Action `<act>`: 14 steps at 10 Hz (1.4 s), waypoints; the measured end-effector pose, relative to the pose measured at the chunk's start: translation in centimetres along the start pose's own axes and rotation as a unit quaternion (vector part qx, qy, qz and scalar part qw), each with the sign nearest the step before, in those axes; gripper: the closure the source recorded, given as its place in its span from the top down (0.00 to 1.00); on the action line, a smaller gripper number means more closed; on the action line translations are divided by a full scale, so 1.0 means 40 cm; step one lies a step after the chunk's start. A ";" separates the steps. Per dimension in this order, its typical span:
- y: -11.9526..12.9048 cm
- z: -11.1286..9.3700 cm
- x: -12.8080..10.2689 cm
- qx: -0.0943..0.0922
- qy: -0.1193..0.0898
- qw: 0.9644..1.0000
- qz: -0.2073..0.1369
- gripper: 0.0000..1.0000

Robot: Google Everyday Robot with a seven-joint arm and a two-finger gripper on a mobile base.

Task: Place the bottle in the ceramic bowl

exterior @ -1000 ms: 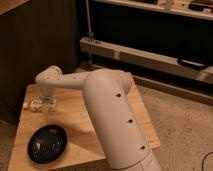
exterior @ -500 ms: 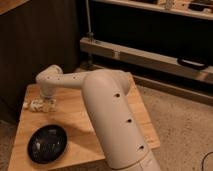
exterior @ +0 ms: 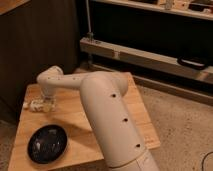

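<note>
The small whitish bottle (exterior: 35, 105) lies on its side on the wooden table (exterior: 75, 117), near the far left edge, white cap pointing left. My gripper (exterior: 46, 103) hangs down from the white wrist directly over the bottle's right end and partly hides it. The black ceramic bowl (exterior: 47, 143) sits on the table's front left, nearer the camera than the bottle and apart from it. Nothing is in the bowl.
My thick white arm (exterior: 107, 120) crosses the table's middle and right and hides much of it. A dark wall or curtain (exterior: 35, 45) stands behind the table. A low metal shelf rail (exterior: 150, 57) runs at the back right. Speckled floor (exterior: 180, 130) lies to the right.
</note>
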 end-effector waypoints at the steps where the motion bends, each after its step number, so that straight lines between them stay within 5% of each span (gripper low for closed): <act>1: -0.002 0.005 -0.001 -0.003 -0.003 1.000 -0.001 0.60; 6: 0.014 0.019 -0.015 -0.028 -0.026 0.999 -0.019 0.12; 10: 0.028 0.007 -0.029 -0.052 -0.061 0.996 -0.025 0.08; 12: 0.028 -0.062 -0.053 -0.068 -0.121 0.990 -0.027 0.08; 14: 0.035 -0.149 -0.089 -0.076 -0.147 0.985 -0.039 0.08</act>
